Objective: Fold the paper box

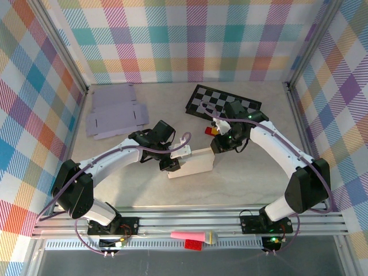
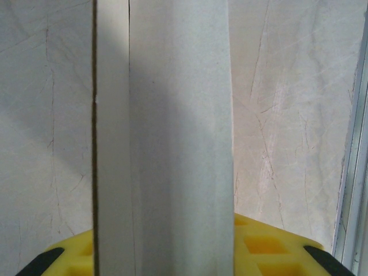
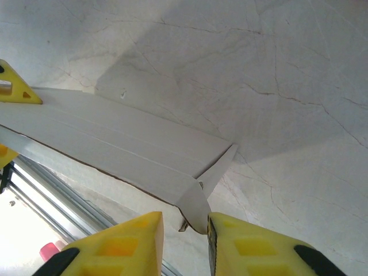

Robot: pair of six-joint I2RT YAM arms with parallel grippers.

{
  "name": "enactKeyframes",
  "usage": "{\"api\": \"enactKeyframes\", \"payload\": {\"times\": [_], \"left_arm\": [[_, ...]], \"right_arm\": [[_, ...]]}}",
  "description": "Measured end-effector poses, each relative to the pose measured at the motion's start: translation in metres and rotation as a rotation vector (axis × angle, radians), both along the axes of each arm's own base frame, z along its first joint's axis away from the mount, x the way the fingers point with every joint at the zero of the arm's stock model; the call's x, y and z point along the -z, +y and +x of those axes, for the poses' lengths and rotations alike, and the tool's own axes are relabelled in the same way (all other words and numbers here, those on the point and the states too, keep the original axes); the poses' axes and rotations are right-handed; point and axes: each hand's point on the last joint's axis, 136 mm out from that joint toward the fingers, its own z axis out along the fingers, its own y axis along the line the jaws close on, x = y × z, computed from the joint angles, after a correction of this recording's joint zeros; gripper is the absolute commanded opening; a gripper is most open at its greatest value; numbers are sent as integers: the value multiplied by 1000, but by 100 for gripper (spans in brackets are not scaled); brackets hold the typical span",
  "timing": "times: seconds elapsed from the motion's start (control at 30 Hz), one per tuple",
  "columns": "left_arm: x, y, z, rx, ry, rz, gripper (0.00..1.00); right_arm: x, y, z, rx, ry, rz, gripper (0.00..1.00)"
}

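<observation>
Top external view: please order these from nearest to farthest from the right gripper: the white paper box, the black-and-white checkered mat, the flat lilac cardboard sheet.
1. White paper box, at the right gripper, centre of the table.
2. Black-and-white checkered mat, just behind the gripper.
3. Flat lilac cardboard sheet, far left, at the rear.

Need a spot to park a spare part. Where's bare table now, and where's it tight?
Free: the near strip between paper box and front rail; the far gap between purple sheet and checkered board; the pocket inside the curve of the right arm. Crowded: centre, where left arm and right arm meet at the box.
</observation>
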Motion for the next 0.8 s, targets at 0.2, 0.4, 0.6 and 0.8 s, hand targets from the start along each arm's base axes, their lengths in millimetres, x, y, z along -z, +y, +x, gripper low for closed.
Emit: {"api": "enactKeyframes", "payload": {"times": [0.2,0.4,0.6,0.8], "left_arm": [[0,0,0,0,0,0,31],[0,0,0,0,0,0,31],[0,0,0,-2,2,-1,31],[-1,-1,0,-5,5,-4,31]], "right_arm": [[1,-1,0,-2,-11,-21,21],[2,-1,0,-4,-18,-34,17],[3,-1,0,-8,-24,-46,13],[3,1,0,-16,-38,-62,6]]}}
